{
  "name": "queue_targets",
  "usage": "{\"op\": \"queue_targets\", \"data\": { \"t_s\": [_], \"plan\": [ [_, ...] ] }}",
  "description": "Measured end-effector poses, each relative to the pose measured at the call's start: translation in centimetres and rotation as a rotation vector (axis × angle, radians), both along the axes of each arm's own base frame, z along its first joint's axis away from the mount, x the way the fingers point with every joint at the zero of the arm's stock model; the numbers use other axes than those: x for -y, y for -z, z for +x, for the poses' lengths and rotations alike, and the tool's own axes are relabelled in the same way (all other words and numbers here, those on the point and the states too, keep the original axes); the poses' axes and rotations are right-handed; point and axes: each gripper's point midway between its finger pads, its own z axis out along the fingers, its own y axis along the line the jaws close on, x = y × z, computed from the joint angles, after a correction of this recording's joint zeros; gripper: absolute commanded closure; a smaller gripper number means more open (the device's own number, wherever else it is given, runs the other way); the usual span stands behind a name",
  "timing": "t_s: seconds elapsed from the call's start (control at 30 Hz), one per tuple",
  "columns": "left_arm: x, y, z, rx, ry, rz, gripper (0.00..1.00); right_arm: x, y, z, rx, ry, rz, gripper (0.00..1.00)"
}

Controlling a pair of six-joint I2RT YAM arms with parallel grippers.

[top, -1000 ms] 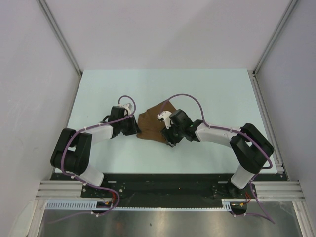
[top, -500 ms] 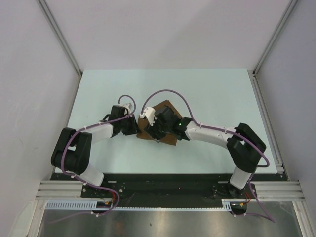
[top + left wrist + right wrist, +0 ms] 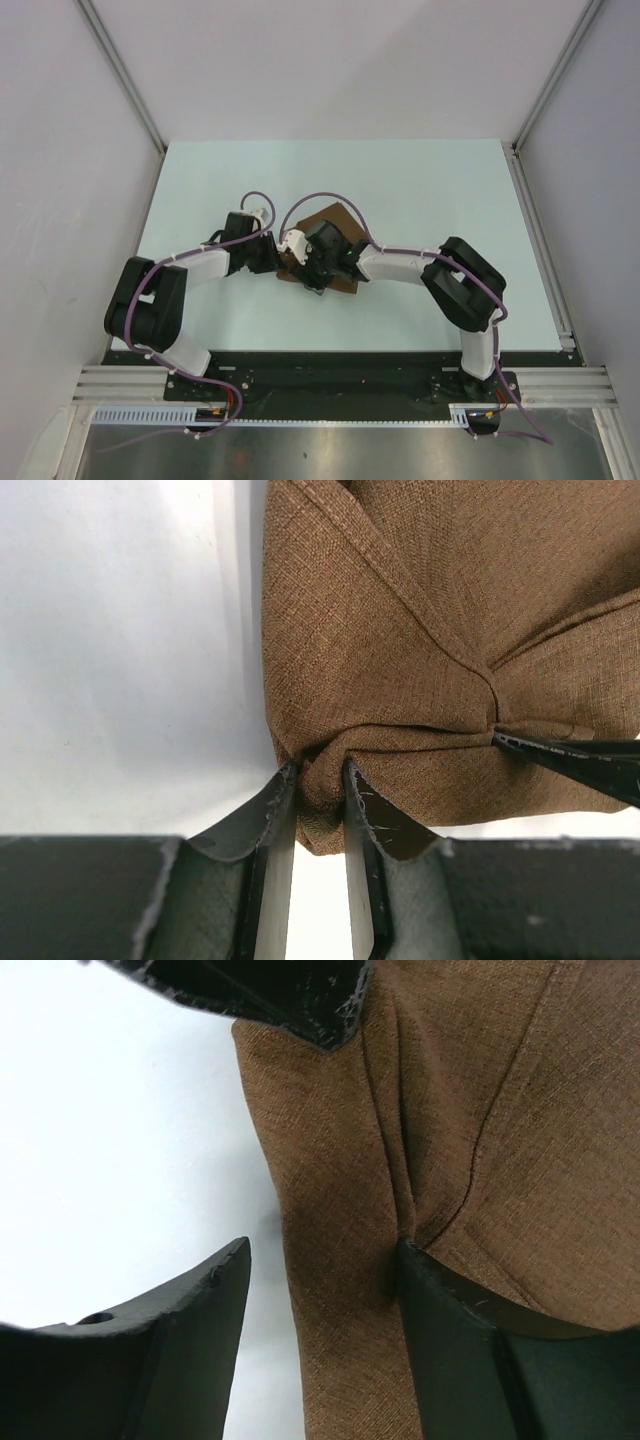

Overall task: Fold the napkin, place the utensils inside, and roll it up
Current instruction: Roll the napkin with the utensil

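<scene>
At table (image 3: pixel 420 180) centre, left gripper (image 3: pixel 320 772) pinches napkin (image 3: pixel 400 630) edge; right gripper (image 3: pixel 325 1250) wide, straddling napkin fold.

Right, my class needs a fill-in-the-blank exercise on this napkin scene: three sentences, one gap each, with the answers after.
The left tool is shut on a bunched edge of the ____ napkin.
The right tool stands ____, a fold of the napkin between its fingers.
One finger of the right tool is over the napkin; the other is over the bare ____.
Missing words: brown; open; table.
</scene>
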Motion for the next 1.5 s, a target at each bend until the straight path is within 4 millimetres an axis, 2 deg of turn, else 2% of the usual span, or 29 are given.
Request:
{"op": "queue_targets", "data": {
  "t_s": [0.1, 0.27, 0.3, 0.37, 0.4, 0.5, 0.7, 0.83, 0.9, 1.03, 1.2, 1.27, 1.43, 1.5],
  "plan": [
    [0.0, 0.0, 0.0, 0.0, 0.0, 0.0, 0.68, 0.0, 0.1, 0.6, -0.016, 0.004, 0.008, 0.57],
    [0.1, -0.1, 0.0, 0.0, 0.004, -0.006, 0.58, 0.3, 0.8, 0.9, -0.071, 0.002, 0.019, 0.68],
    [0.2, -0.2, 0.0, 0.001, 0.005, -0.009, 0.49, 0.2, 0.8, 1.0, -0.078, 0.0, 0.021, 0.71],
    [0.4, -0.4, 0.1, 0.001, 0.007, -0.019, 0.38, 0.2, 0.8, 0.8, -0.1, -0.01, 0.026, 0.75],
    [0.4, -0.6, 0.2, 0.006, 0.011, -0.02, 0.28, 0.1, 0.8, 0.6, -0.112, -0.014, 0.029, 0.76],
    [0.1, -1.1, 0.4, 0.022, 0.002, -0.007, 0.17, 0.1, 0.7, 0.4, -0.164, -0.02, 0.042, 0.82],
    [-1.0, -4.4, 1.0, 0.121, -0.047, 0.02, 0.16, 0.2, 0.7, -0.1, -0.309, -0.031, 0.098, 0.88],
    [-1.4, -6.4, 0.4, 0.205, -0.061, 0.003, 0.15, 0.5, 0.7, -1.8, -0.445, -0.052, 0.124, 0.9],
    [-1.5, -6.1, -0.5, 0.21, -0.06, -0.009, 0.15, 0.5, 0.6, -2.8, -0.516, -0.068, 0.13, 0.9],
    [-1.4, -3.7, -3.1, 0.145, -0.051, -0.036, 0.19, 0.5, 0.7, -4.5, -0.643, -0.087, 0.137, 0.91],
    [-1.0, -1.5, -5.2, 0.074, -0.044, -0.08, 0.27, 0.4, 0.8, -4.5, -0.753, -0.09, 0.156, 0.91],
    [-0.9, -1.1, -5.4, 0.066, -0.051, -0.091, 0.3, 0.5, 0.8, -4.5, -0.786, -0.091, 0.165, 0.91],
    [-0.6, -1.0, -4.6, 0.087, -0.066, -0.113, 0.33, 0.6, 0.9, -4.4, -0.847, -0.097, 0.19, 0.91],
    [-0.4, -1.0, -4.2, 0.096, -0.069, -0.122, 0.37, 0.6, 0.9, -4.4, -0.867, -0.1, 0.199, 0.91]
  ]
}}
